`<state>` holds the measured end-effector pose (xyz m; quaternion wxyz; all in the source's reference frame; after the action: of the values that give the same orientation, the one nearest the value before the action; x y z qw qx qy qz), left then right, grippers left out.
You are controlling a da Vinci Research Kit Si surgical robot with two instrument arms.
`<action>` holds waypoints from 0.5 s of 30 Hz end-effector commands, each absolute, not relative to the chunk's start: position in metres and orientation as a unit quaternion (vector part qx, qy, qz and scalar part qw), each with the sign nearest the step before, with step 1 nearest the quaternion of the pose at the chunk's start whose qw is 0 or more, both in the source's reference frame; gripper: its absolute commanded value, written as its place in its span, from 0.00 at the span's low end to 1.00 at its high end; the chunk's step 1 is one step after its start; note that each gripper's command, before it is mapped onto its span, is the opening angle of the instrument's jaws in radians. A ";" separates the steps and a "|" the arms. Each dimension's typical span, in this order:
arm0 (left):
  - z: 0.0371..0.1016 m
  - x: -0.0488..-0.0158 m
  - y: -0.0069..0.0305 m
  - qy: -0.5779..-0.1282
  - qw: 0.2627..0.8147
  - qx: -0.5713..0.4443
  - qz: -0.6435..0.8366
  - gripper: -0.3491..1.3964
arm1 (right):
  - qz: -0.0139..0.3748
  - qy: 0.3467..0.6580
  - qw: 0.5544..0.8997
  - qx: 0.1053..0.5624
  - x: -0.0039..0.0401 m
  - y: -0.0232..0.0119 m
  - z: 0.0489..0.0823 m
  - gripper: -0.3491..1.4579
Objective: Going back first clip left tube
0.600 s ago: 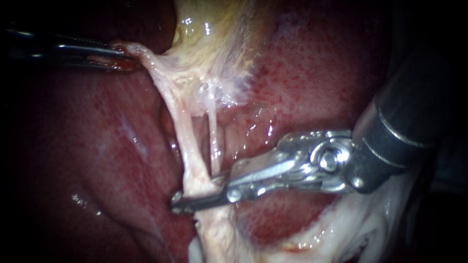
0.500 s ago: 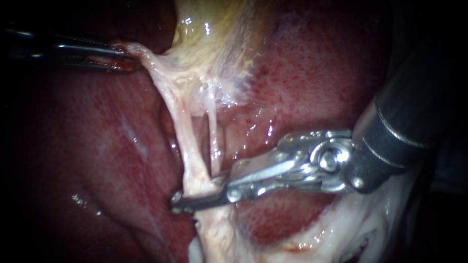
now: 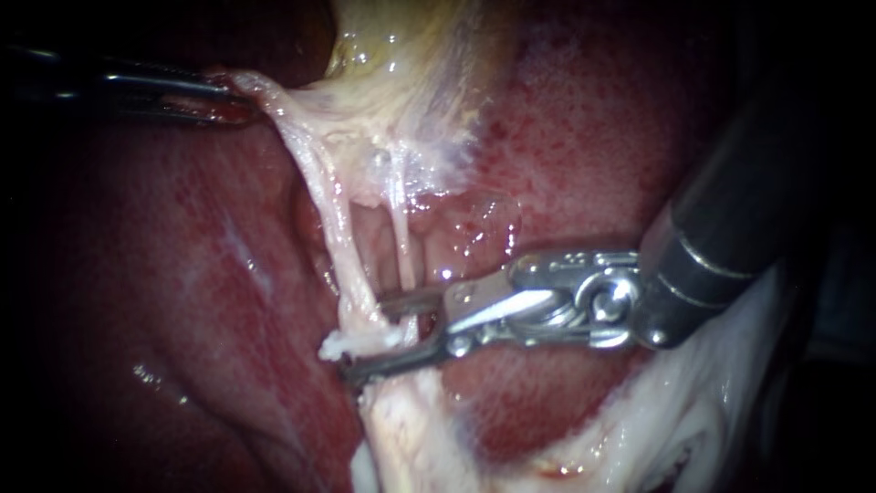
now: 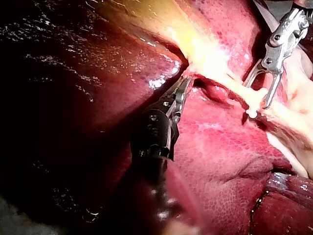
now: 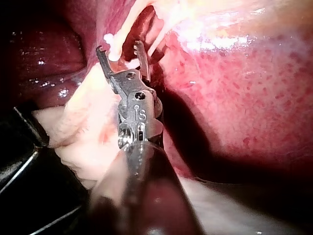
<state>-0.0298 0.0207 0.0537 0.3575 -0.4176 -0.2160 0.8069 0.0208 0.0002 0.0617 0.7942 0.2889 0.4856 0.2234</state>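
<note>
My left instrument comes in from the left, its jaws shut on the pale tissue at the gallbladder's lower end and holding it taut; the left wrist view shows the same hold. Two tubes run down from it: a thick left tube and a thin right tube. A white clip sits across the left tube low down. My right instrument has its jaws open on either side of the clip and tube, as the right wrist view shows with the clip between them.
Dark red liver lies to the left and behind the tubes. White fatty tissue lies under the right instrument's shaft. In the left wrist view the right instrument stands beside the clip.
The right instrument's jaws have opened from shut on the left tube, and a white clip now shows there. Its shaft has shifted slightly to the left.
</note>
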 end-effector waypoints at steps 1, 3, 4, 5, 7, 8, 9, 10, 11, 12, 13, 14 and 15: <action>0.0537 -0.0297 0.0207 -0.216 0.357 -0.418 0.807 0.00 | 0.219 0.489 0.798 0.277 0.0201 0.0004 0.0614 0.47; 0.0537 -0.0297 0.0207 -0.217 0.357 -0.418 0.807 0.00 | 0.201 0.496 0.806 0.253 0.0186 0.0005 0.0609 0.47; 0.0537 -0.0297 0.0207 -0.217 0.357 -0.418 0.807 0.00 | 0.194 0.498 0.809 0.244 0.0179 0.0006 0.0606 0.47; 0.0537 -0.0297 0.0207 -0.217 0.357 -0.418 0.807 0.00 | 0.181 0.502 0.813 0.234 0.0172 0.0008 0.0602 0.47; 0.0537 -0.0297 0.0207 -0.217 0.357 -0.418 0.807 0.00 | 0.166 0.506 0.818 0.217 0.0155 0.0014 0.0593 0.47; 0.0537 -0.0297 0.0207 -0.217 0.357 -0.418 0.807 0.00 | 0.161 0.508 0.820 0.210 0.0148 0.0017 0.0589 0.47; 0.0537 -0.0297 0.0207 -0.217 0.357 -0.418 0.807 0.00 | 0.153 0.509 0.822 0.204 0.0139 0.0021 0.0583 0.47; 0.0537 -0.0297 0.0207 -0.217 0.357 -0.418 0.807 0.00 | 0.145 0.511 0.823 0.199 0.0132 0.0023 0.0579 0.47; 0.0537 -0.0297 0.0207 -0.217 0.357 -0.418 0.807 0.00 | 0.143 0.512 0.824 0.196 0.0125 0.0026 0.0575 0.47; 0.0537 -0.0297 0.0207 -0.217 0.357 -0.418 0.807 0.00 | 0.138 0.513 0.825 0.193 0.0116 0.0028 0.0571 0.47; 0.0537 -0.0297 0.0207 -0.217 0.357 -0.418 0.807 0.00 | 0.134 0.514 0.826 0.192 0.0110 0.0029 0.0568 0.47; 0.0537 -0.0297 0.0207 -0.217 0.357 -0.418 0.807 0.00 | 0.129 0.515 0.826 0.191 0.0104 0.0030 0.0565 0.47; 0.0537 -0.0297 0.0207 -0.217 0.357 -0.418 0.807 0.00 | 0.126 0.515 0.827 0.188 0.0098 0.0031 0.0563 0.47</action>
<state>-0.0297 0.0207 0.0537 0.3568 -0.4179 -0.2165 0.8070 0.0093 0.0032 0.0561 0.8272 0.1849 0.5160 0.1235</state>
